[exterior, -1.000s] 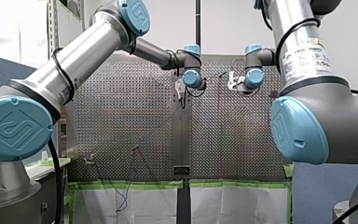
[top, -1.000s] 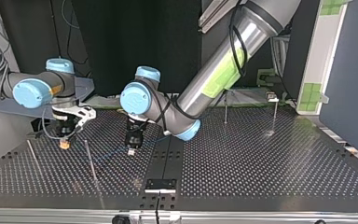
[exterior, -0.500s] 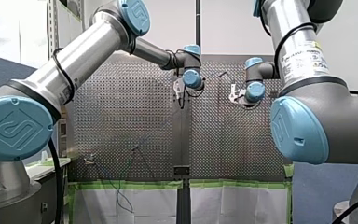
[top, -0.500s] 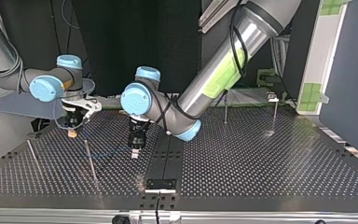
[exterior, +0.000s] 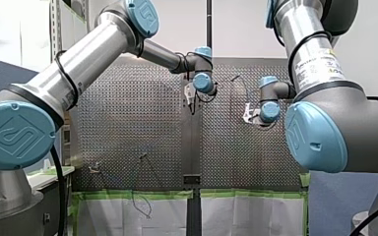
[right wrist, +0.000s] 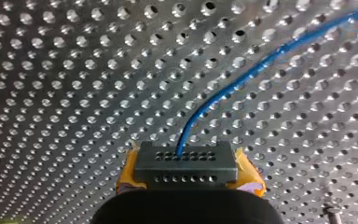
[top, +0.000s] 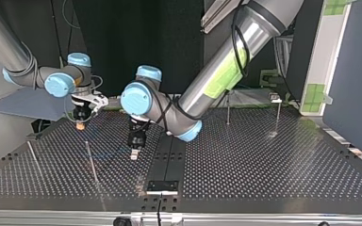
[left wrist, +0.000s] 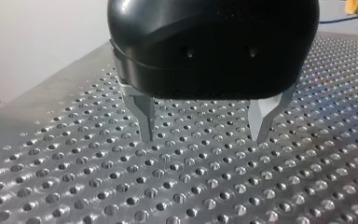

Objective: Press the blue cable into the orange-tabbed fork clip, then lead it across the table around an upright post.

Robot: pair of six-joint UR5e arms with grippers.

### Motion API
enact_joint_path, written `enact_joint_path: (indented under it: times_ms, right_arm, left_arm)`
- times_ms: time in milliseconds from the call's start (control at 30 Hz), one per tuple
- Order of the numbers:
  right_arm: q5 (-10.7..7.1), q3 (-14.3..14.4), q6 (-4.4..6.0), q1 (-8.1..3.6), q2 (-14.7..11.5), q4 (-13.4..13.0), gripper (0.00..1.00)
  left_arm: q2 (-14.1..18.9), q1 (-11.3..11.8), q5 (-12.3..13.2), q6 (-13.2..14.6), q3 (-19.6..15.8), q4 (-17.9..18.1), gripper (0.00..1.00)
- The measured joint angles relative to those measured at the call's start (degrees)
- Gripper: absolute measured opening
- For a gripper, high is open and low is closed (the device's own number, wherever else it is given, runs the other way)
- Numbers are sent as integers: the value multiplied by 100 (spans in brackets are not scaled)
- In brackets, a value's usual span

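Note:
In the right wrist view my right gripper (right wrist: 186, 179) has its yellow pads (right wrist: 249, 175) shut on a dark perforated end block (right wrist: 186, 163). The blue cable (right wrist: 242, 79) runs out of this block and away over the perforated table. In the top view my right gripper (top: 80, 123) hangs at the back left, just above the plate. My left gripper (left wrist: 205, 135) stands open just over the holes with nothing between its metal fingers (left wrist: 145, 119). The top view shows my left gripper (top: 134, 151) near the middle, with a faint stretch of the blue cable (top: 111, 151) beside it. No fork clip shows clearly.
Thin upright posts stand on the plate: one post (top: 91, 160) between the two grippers, another post (top: 33, 157) at the top view's far left, and two posts (top: 227, 109) at the back right. A black block (top: 161, 186) sits at the near edge.
My right gripper has carried the cable end toward the back and right in the top view, nearer my left arm. My left arm has barely moved.

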Motion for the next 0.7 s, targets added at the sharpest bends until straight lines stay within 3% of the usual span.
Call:
enact_joint_path:
  times_ms: [167,433,700]
  right_arm:
    - [15,7,-18,-5,115,-80,0]
    - [20,9,-10,-22,528,-383,0]
    - [36,140,-8,-168,933,-602,0]
  left_arm:
    - [-1,-11,-82,-50,0,-6,100]
    - [0,-12,-104,-115,-1,6,100]
    - [0,-6,-103,-154,0,27,100]
